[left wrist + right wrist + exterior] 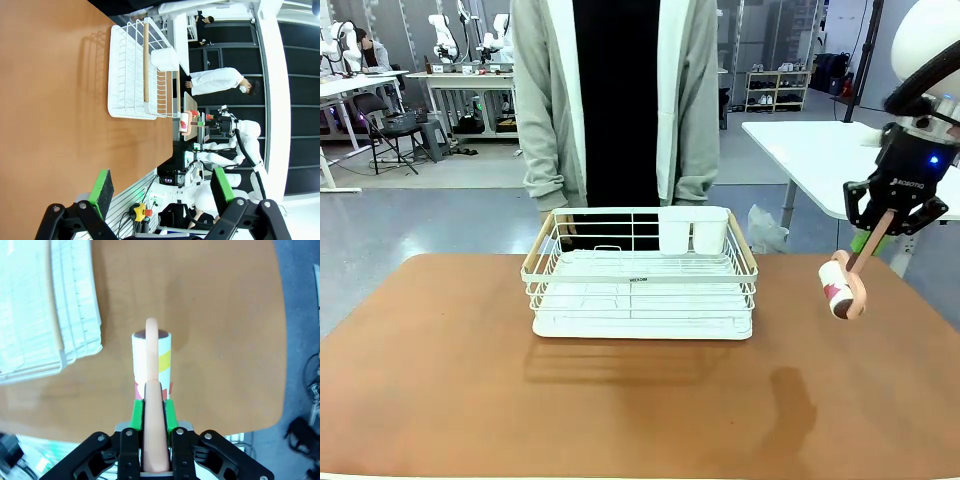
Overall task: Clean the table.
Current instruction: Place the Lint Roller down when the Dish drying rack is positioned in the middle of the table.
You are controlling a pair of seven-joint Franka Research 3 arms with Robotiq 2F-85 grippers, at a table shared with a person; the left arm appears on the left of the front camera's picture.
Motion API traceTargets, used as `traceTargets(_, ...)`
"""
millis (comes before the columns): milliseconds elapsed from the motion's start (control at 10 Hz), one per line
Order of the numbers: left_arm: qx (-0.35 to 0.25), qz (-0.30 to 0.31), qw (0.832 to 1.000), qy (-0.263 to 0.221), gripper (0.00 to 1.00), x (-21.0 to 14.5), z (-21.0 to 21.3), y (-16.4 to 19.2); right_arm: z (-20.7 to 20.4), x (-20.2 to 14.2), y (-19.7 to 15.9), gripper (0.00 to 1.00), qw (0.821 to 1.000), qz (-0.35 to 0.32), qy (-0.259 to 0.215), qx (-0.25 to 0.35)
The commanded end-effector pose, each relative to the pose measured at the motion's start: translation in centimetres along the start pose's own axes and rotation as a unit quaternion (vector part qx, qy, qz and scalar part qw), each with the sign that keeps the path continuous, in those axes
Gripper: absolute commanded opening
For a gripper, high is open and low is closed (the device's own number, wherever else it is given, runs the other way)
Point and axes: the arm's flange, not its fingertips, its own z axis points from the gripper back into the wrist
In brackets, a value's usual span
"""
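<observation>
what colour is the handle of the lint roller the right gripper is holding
Pale peach-pink; the lint roller handle shows best in the right wrist view, clamped in the right gripper.

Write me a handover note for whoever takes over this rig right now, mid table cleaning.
Right gripper: shut on the lint roller by its pink handle, held in the air above the table near its right edge.
Left gripper: open, holding nothing, off the table's edge.
White dish rack stands mid-table; a person stands behind it at the far side.
Done: roller picked up.
Left: the roller still has to be put down.
</observation>
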Motion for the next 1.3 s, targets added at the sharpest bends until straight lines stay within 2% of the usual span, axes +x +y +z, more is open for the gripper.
traceTargets(0,-0.01,-0.007,1.0,-0.002,1.0,-0.2,0.2,0.0,0.4,2.6,1.0,0.21,0.952,-0.298,-0.063,-0.013)
traceTargets(100,-0.01,-0.007,1.0,-0.002,1.0,-0.2,0.2,0.0,0.3,2.8,1.0,0.21,0.914,-0.396,-0.084,-0.016)
traceTargets(200,-0.01,-0.007,1.0,-0.002,1.0,-0.2,0.2,0.0,0.0,2.9,0.6,0.21,0.884,-0.457,-0.096,-0.018)
traceTargets(300,-0.01,-0.007,1.0,-0.002,1.0,-0.2,0.2,0.0,-1.0,3.2,0.7,0.21,0.848,-0.517,-0.119,0.005)
traceTargets(400,-0.01,-0.007,1.0,-0.002,1.0,-0.2,0.2,0.0,-2.8,3.3,0.5,0.21,0.826,-0.546,-0.131,0.047)
traceTargets(600,-0.01,-0.007,1.0,-0.002,1.0,-0.2,0.2,0.0,-7.5,3.4,-0.9,0.21,0.785,-0.592,-0.16,0.087)
traceTargets(700,-0.01,-0.007,1.0,-0.002,1.0,-0.2,0.2,0.0,-9.3,3.4,-1.5,0.21,0.782,-0.594,-0.153,0.107)
traceTargets(800,-0.01,-0.007,1.0,-0.002,1.0,-0.2,0.2,0.0,-10.6,3.5,-1.8,0.21,0.774,-0.596,-0.174,0.124)
traceTargets(1100,-0.01,-0.007,1.0,-0.002,1.0,-0.2,0.2,0.0,-12.8,4.3,-1.3,0.21,0.781,-0.589,-0.165,0.13)
traceTargets(1200,-0.01,-0.007,1.0,-0.002,1.0,-0.2,0.2,0.0,-13.2,4.5,-1.4,0.21,0.776,-0.595,-0.164,0.131)
